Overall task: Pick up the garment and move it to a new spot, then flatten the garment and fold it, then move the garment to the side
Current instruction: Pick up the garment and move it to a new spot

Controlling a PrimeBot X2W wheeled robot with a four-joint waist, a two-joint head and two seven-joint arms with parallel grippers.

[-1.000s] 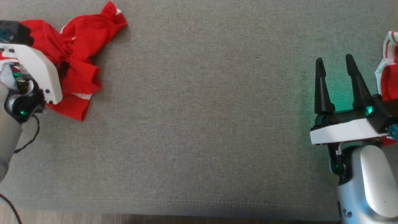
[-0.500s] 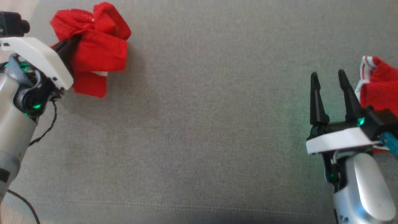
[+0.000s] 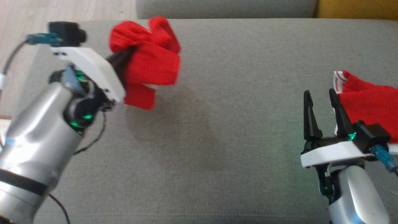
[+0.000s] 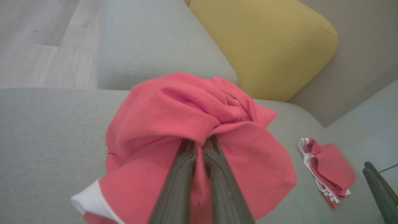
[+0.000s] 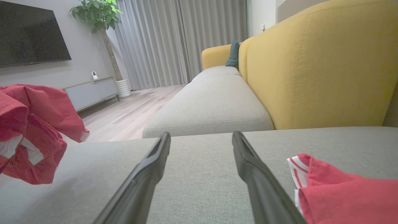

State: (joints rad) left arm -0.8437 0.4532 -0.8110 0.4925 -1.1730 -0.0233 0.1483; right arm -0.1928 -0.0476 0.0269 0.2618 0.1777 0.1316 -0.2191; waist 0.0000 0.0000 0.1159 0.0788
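The garment (image 3: 149, 62) is a crumpled red piece with white trim, hanging bunched above the grey sofa cushion (image 3: 233, 130) at the upper left. My left gripper (image 3: 126, 57) is shut on the garment, its dark fingers buried in the folds. The left wrist view has those fingers (image 4: 186, 161) pinched together under the red cloth (image 4: 174, 109). The garment (image 5: 34, 124) also hangs at the left of the right wrist view. My right gripper (image 3: 320, 91) stands open and empty over the cushion at the lower right, its fingers (image 5: 149, 168) spread wide.
A second red garment with white stripes (image 3: 370, 105) lies folded on the cushion just right of my right gripper, also seen as the folded piece (image 4: 329, 168). A yellow backrest (image 5: 311, 71) runs along the far side. Wooden floor (image 3: 62, 9) lies beyond the cushion's left end.
My left gripper has lifted the garment off the cushion, bunched it and carried it rightward. The head view has shifted too. The right gripper has stayed open beside the folded piece.
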